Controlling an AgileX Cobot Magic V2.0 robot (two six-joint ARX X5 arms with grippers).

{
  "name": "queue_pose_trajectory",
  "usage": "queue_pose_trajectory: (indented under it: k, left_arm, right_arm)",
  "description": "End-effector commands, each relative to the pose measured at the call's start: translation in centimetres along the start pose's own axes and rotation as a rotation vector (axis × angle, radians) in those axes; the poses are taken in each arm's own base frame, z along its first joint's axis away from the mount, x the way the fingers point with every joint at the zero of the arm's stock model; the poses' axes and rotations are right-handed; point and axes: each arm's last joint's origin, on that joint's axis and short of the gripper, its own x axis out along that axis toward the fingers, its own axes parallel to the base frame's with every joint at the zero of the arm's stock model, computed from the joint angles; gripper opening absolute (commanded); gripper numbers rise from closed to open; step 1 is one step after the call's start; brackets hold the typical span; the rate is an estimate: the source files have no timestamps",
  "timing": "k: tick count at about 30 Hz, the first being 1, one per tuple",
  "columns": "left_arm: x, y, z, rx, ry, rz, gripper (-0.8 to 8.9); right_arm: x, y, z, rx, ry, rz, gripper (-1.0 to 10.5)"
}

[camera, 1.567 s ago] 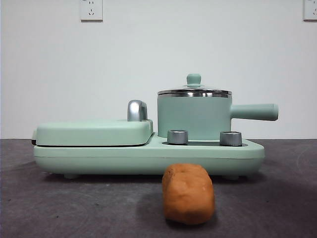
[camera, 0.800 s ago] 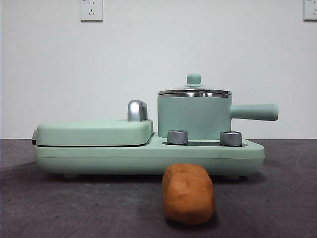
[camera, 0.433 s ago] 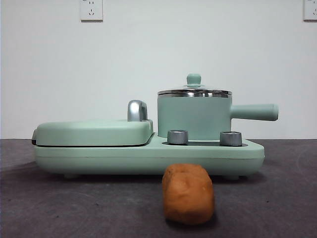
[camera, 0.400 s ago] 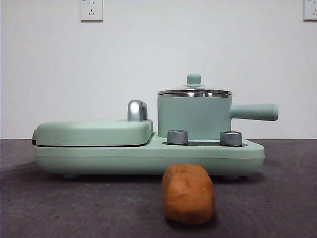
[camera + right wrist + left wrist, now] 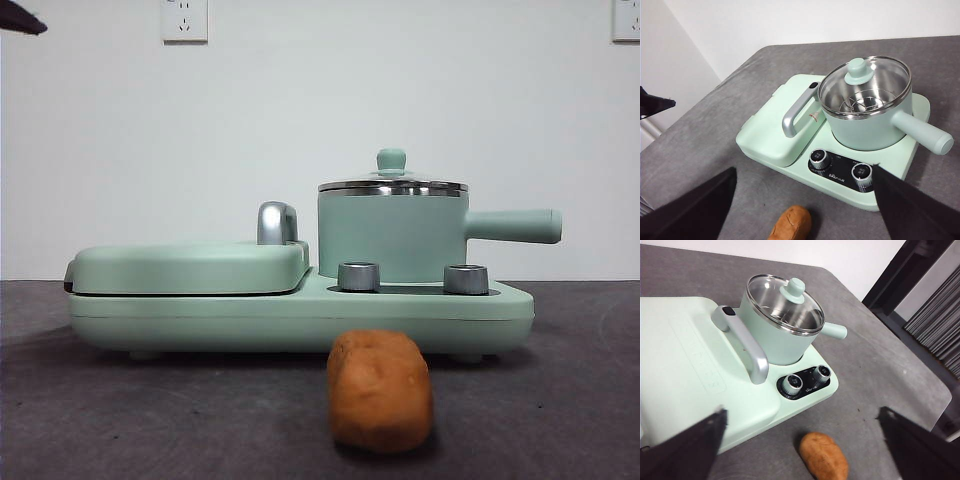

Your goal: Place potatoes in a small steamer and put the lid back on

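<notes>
While the lid point(image 5: 392, 180) still covers the pot point(image 5: 392, 235), an arm tip has appeared.
Both grippers point(image 5: 802, 440) point(image 5: 805, 197) spread, empty; potato point(image 5: 381, 392) waits at the desk's front edge.

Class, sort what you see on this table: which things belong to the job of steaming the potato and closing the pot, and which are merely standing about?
Belongs to the job:
potato, lying on the table before the cooker
small steamer, on the cooker base
lid, on the steamer

Standing about:
griddle cover, closed
chrome handle
two knobs
wall sockets
</notes>
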Motion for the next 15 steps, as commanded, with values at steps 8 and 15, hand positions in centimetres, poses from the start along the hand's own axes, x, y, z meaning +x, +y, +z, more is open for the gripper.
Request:
queue_pose_trajectory:
  k: [8, 15]
  left_arm:
    - [2.0, 0.2, 2.4, -0.026, 0.019, -0.047, 5.39]
    - [6.2, 0.2, 6.4, 0.058, 0.084, -0.081, 5.30]
  right_arm:
    - [-0.1, 0.1, 0.4, -0.017, -0.012, 0.000, 5.2]
    - [-0.1, 0.1, 0.4, -0.016, -0.012, 0.000, 5.2]
